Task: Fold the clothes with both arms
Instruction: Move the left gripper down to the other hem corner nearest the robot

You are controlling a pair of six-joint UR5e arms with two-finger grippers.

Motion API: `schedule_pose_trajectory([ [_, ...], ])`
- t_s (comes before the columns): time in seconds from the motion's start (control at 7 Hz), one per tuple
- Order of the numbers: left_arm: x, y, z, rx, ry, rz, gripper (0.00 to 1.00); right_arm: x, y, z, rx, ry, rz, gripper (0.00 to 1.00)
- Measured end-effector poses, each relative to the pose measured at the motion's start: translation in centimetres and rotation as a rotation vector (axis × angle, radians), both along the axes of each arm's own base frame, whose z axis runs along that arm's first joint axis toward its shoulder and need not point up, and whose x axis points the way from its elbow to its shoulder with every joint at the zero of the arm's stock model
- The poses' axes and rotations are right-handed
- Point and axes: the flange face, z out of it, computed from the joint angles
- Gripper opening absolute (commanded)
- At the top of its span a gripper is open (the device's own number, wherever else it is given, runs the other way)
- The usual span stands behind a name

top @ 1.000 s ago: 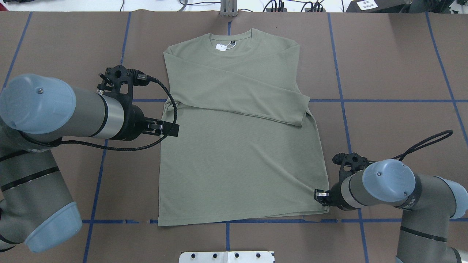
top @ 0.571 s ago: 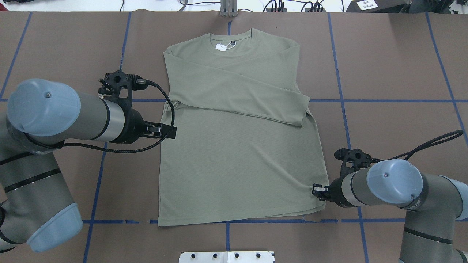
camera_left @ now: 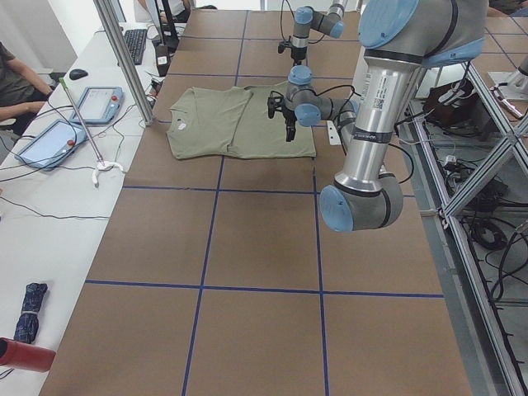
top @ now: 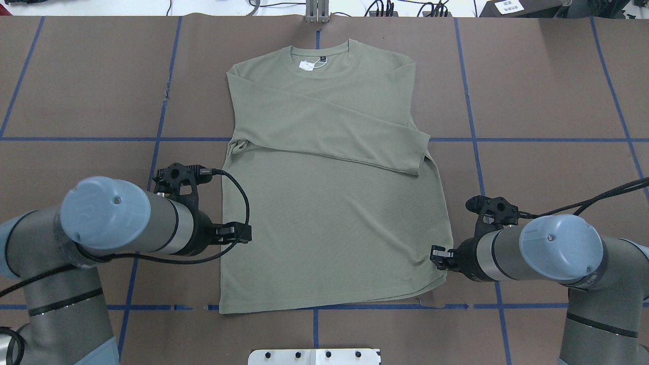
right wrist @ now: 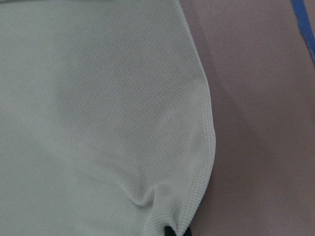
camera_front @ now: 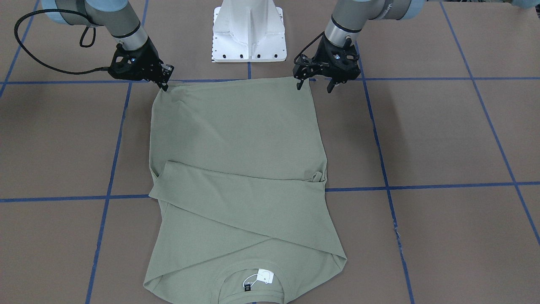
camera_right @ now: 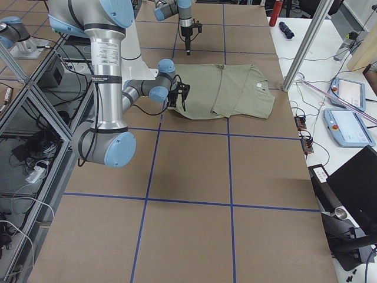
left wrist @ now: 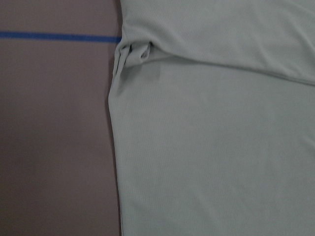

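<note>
The olive-green shirt (top: 329, 213) lies flat on the brown table, neck away from me, both sleeves folded across the chest, its white hang tag (top: 307, 65) at the collar. My right gripper (top: 437, 253) is shut on the shirt's lower right hem corner, which puckers at its fingertips (right wrist: 170, 231) and sits slightly raised. In the front view that gripper (camera_front: 165, 83) pinches the same corner. My left gripper (camera_front: 314, 85) stands open above the shirt's lower left edge (top: 222, 238), holding nothing. The left wrist view shows only the shirt's edge (left wrist: 114, 123) and bare table.
The white pedestal (camera_front: 249, 29) stands just behind the hem, between both arms. Blue tape lines (top: 476, 152) grid the brown table. Tablets and cables (camera_left: 91, 103) lie on a white side table beyond the collar, where a person sits.
My left arm has slid back toward the robot's base along the shirt's left edge, from mid-height to near the hem. The right gripper has drawn the hem corner slightly up and inward.
</note>
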Motion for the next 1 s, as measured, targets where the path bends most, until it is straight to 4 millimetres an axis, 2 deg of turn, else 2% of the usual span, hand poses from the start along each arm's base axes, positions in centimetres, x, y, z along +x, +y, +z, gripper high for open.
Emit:
schedule_pose_trajectory([
  [0.14, 1.9, 2.5, 0.7, -0.03, -0.05, 0.001, 0.98, 0.1, -0.4, -0.6, 0.005, -0.013, 0.007, 0.0],
  [0.43, 3.8, 5.3, 1.7, -0.061, -0.104, -0.001, 0.96, 0.2, -1.0, -0.9, 0.008, -0.02, 0.018, 0.0],
  [0.71, 5.5, 6.0, 3.0, -0.063, -0.145, -0.007, 0.93, 0.3, -1.3, -0.8, 0.01, -0.016, 0.02, 0.0],
  [1.0, 6.4, 6.4, 3.9, -0.065, -0.165, -0.004, 0.83, 0.3, -1.4, -0.7, 0.01, -0.015, 0.02, 0.0],
])
